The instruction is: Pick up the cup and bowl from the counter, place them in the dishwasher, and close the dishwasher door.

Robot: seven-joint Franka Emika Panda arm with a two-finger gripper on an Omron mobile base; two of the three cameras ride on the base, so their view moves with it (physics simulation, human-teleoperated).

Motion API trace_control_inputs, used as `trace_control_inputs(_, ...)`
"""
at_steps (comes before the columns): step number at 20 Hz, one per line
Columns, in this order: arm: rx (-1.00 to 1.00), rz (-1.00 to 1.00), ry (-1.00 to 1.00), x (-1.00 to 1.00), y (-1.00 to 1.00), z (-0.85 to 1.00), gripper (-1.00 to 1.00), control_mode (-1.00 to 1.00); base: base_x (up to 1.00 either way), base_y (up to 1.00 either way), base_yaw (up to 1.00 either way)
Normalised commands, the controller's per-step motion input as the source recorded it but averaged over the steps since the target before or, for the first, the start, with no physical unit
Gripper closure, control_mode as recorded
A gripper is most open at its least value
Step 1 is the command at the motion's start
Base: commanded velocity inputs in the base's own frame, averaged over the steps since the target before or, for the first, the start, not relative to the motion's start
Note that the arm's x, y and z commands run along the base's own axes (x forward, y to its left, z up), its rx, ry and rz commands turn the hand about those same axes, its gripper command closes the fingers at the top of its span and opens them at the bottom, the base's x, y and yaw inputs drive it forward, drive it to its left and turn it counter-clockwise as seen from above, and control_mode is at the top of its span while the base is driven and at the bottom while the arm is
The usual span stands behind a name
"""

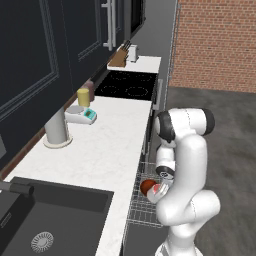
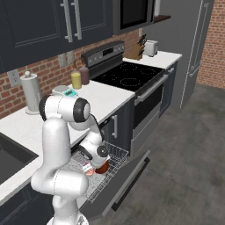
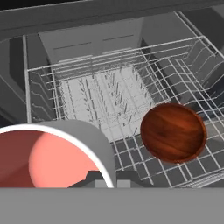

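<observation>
Step in hand, by my judgement: the cup (image 3: 52, 157) is being lowered into the dishwasher rack (image 3: 109, 100), the bowl (image 3: 173, 132) already lying inside; door closing is not yet done.

Nearest the hand camera, at seven o'clock, the cup fills the lower corner; its salmon-red inside faces the lens, ringed by a white rim and a pale grey wall. The gripper (image 2: 89, 168) is clenched, and the cup sits hard against it, so I judge it to be grasping the cup by the rim, though the fingertips themselves are hidden. In the right base view the cup (image 2: 88, 169) rests low over the rack, just beside the bowl (image 2: 102, 167).

Further out, at four o'clock in the hand view, the bowl sits upright on the wire grid; round, glossy reddish-brown, wood-grained within.

Beyond, the rack's tines and back wall run to twelve o'clock; the dishwasher door (image 2: 127, 178) hangs open below the rack.

Next move, as I judge it: settle the cup on bare grid clear of the bowl, release, withdraw upward; then get under the door edge and swing it shut.
</observation>
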Motion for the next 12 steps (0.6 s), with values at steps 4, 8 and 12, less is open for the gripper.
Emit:
trace_control_inputs(4,0.00,0.07,0.00,0.19,0.00,-0.36,1.00,-1.00,0.00,0.00,0.00)
trace_control_inputs(8,0.00,0.07,0.00,0.17,0.00,-0.37,1.00,-1.00,0.00,0.00,0.00)
trace_control_inputs(12,0.00,0.05,0.00,0.09,0.04,-0.28,1.00,-1.00,0.00,0.00,0.00)
